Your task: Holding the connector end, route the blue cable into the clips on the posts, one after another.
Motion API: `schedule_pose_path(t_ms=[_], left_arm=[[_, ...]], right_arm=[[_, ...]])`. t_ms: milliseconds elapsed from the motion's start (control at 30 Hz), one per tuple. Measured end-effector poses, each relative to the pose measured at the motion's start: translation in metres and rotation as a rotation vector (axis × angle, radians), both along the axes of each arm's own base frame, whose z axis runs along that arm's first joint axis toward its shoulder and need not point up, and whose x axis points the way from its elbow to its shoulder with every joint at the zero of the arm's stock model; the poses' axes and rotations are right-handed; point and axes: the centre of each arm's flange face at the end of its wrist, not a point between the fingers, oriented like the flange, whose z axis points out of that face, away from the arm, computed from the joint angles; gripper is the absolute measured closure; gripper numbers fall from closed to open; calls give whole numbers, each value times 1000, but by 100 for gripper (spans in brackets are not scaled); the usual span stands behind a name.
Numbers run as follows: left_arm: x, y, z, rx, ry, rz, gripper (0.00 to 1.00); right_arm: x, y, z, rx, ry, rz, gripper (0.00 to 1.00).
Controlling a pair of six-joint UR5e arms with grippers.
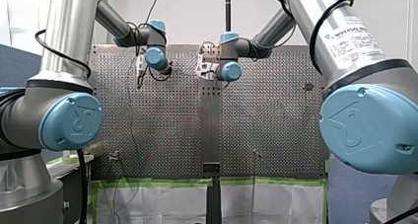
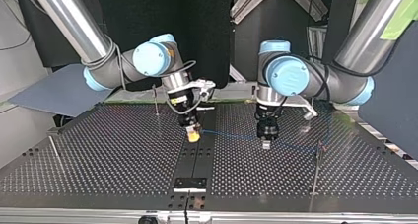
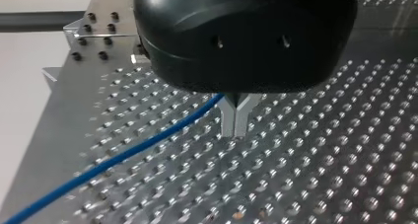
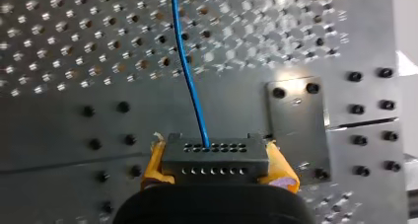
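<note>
My right hand points straight down at the desk, its yellow pads clamped on the grey connector. The blue cable runs level from the connector toward a thin post, passing my left hand (also vertical, metal fingertips pinched together).

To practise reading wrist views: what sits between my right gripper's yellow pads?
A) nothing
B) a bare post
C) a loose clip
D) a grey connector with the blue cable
D: the right wrist view shows the right gripper clamping the grey connector, blue cable leaving it.
</note>
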Motion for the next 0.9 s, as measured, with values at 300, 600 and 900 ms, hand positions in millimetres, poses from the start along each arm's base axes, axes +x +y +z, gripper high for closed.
schedule_pose_path(t_ms=[300,600,900], left_arm=[[1,-22,-34,9,64,-24,100],[4,-42,-66,11,93,-33,100],[0,-55,-84,20,123,-43,100]], right_arm=[[5,-2,-47,50,53,6,100],[-6,-4,-77,86,86,-18,100],[-11,-5,-125,141,139,-29,100]])
